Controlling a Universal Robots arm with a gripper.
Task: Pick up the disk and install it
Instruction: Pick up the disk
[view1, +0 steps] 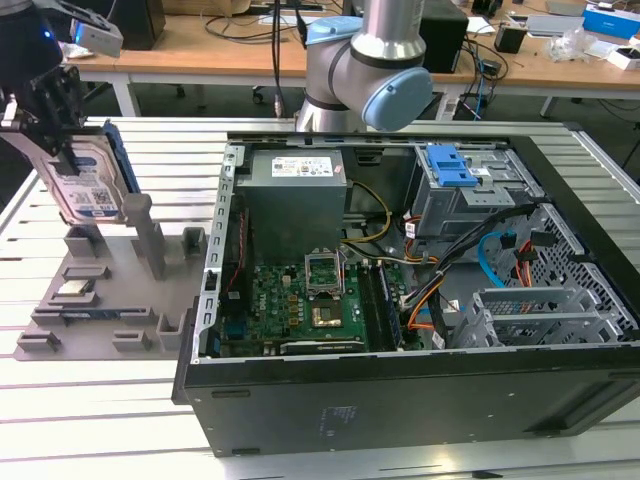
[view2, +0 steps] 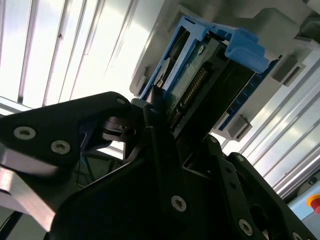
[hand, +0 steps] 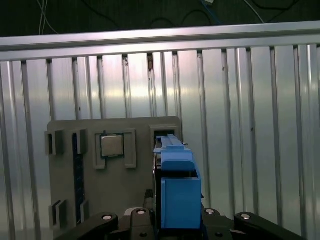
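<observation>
Exterior view: black claw clamps flat silver blue-framed disk upright above grey moulded tray.

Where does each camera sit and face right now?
Exterior view: off the arm, high, looking down on computer case and grey tray; shows arm and gripper, jaws shut on the disk.
Second wrist view: at the wrist, looking along the gripper at the disk's connector edge.
First wrist view: at the wrist, past gripper and disk onto the tray.
All three share disk and tray.
</observation>
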